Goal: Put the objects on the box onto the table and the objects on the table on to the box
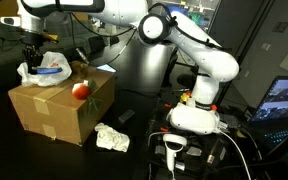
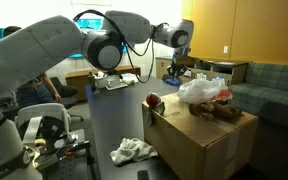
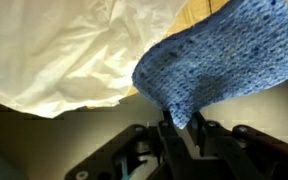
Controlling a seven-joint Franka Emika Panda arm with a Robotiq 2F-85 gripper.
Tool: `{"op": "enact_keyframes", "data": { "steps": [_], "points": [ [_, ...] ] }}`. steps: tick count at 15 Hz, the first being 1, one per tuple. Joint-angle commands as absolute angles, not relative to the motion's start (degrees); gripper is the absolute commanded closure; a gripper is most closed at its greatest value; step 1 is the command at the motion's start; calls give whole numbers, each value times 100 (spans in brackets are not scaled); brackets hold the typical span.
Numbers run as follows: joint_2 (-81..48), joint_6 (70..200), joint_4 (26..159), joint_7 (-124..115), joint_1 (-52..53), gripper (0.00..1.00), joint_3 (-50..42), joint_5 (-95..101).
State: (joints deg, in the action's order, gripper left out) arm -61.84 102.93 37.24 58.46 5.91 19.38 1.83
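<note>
Wrist view: jaws pinch blue knit cloth (image 3: 219, 55), partly cut off at right.

Grey-green sofa (image 2: 269, 85) along the wall; lit monitor (image 1: 284, 100) at the edge.

cloth (image 3: 224, 60) is blue, bag (image 3: 64, 50) white, box (image 1: 54, 112) brown, table (image 1: 136, 100) nearly black.

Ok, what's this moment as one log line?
gripper shut on blue cloth | above box | bag, apple on box | white rag on table
</note>
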Motion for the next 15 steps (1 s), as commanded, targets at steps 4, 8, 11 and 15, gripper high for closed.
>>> {"op": "enact_keyframes", "data": {
  "steps": [4, 8, 11, 15],
  "points": [
    [-5016, 11110, 5414, 4850, -41, 95, 1906, 28],
    [-4345, 11410, 6375, 3803, -145, 95, 1550, 260],
    [-3791, 11496, 7141, 2991, -144, 95, 1234, 371],
    [-3080, 11627, 8131, 2017, -19, 95, 734, 309]
  ]
}}
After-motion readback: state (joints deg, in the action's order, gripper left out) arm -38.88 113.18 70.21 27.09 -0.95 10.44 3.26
